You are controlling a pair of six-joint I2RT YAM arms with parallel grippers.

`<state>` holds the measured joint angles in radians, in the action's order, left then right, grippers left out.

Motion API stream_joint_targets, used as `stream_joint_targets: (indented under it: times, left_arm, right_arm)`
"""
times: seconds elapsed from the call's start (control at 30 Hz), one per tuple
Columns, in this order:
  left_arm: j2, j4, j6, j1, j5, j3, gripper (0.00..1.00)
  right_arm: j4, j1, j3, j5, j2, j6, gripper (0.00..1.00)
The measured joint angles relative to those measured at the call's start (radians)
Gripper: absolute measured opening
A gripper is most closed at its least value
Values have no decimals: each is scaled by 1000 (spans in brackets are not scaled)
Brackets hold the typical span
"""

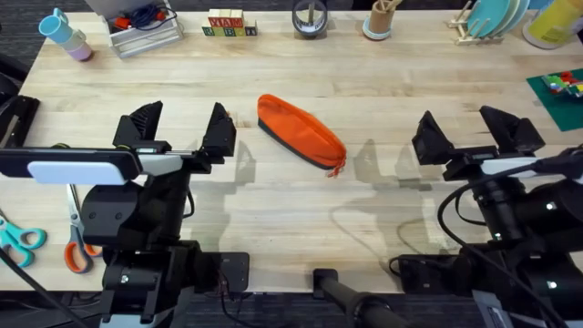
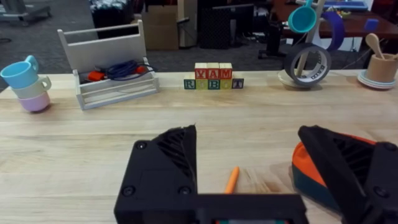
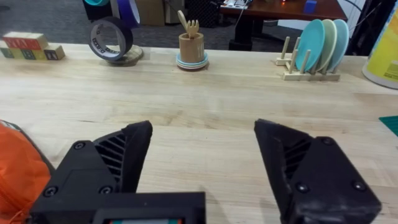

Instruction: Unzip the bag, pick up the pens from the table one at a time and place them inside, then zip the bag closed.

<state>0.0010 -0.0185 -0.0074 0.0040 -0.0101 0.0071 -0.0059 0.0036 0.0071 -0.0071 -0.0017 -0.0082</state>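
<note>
Bag [image 1: 301, 130] lies mid-table [image 1: 383, 91], zipped, long axis diagonal, pull tab end toward my right gripper [image 1: 474, 137]. Left gripper [image 1: 178, 130] sits closer to the bag. Both wide open, empty. Pen [image 2: 231, 179] lies below the left gripper, beside the bag.

I see a light wood plank counter [image 1: 273, 205] with an elongated orange pouch [image 1: 301, 130] with a dark grey underside lying slantwise near its middle — a slim orange pen [image 2: 231, 180] just beside it. Orange-handled scissors [image 1: 76, 239] and teal-handled scissors [image 1: 20, 239] lie at the near left edge.
</note>
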Motion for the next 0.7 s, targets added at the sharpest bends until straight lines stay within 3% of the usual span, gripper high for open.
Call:
stream_joint_targets:
  times: [0.7]
  left_arm:
    - [0, 32, 0, 0, -1, 1, 993]
  right_arm:
    - [66, 0, 0, 0, 0, 0, 997]
